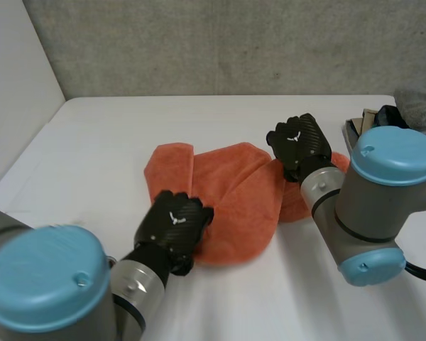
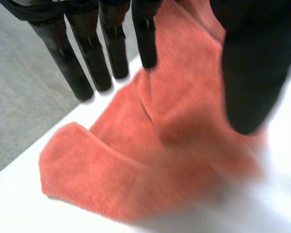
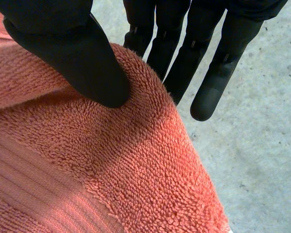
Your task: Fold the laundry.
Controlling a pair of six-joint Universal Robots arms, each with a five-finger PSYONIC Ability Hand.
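Observation:
An orange towel [image 1: 231, 192] lies crumpled in loose folds in the middle of the white table [image 1: 92, 142]. My left hand [image 1: 174, 224] is at the towel's near left edge. In the left wrist view its fingers [image 2: 82, 68] are straight and stand apart from the thumb [image 2: 252, 73], with the towel [image 2: 184, 121] lying loose below them; the hand is open. My right hand [image 1: 302, 142] is at the towel's right edge. Its thumb [image 3: 82, 63] presses on top of the towel [image 3: 111, 170] and its fingers [image 3: 213, 73] reach behind the edge, pinching the cloth.
A pile of grey cloth [image 1: 419, 103] and dark items [image 1: 366, 124] sit at the table's far right corner. A grey wall [image 1: 234, 42] runs behind the table's far edge. Bare tabletop lies left of the towel and behind it.

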